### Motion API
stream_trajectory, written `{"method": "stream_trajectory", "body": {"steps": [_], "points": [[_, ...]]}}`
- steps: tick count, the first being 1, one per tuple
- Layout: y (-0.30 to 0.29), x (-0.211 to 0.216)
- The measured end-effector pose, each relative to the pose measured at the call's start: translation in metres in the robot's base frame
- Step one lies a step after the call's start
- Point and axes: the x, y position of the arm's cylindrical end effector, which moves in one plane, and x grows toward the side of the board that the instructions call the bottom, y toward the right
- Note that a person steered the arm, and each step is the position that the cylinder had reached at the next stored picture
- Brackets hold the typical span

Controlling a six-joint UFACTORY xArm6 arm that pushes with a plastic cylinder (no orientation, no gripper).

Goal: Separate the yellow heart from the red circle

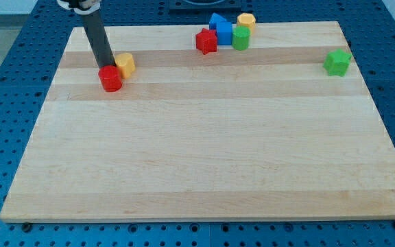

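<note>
The red circle (110,79) lies near the board's upper left. The yellow heart (125,64) touches it on its upper right side. My tip (105,67) stands right at the red circle's top edge, just left of the yellow heart, with the dark rod rising up and to the left.
A cluster sits at the view's top centre: a red block (206,41), two blue blocks (221,29), a green block (241,37) and a yellow block (246,20). A green star-like block (337,62) lies at the right. The wooden board (204,151) lies on a blue pegboard.
</note>
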Motion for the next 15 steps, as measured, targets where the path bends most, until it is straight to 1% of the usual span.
{"method": "stream_trajectory", "body": {"steps": [1, 2, 3, 4, 5, 7, 9, 15], "points": [[0.000, 0.016], [0.013, 0.033], [0.029, 0.036], [0.023, 0.027], [0.006, 0.026], [0.003, 0.030], [0.001, -0.017], [0.008, -0.015]]}}
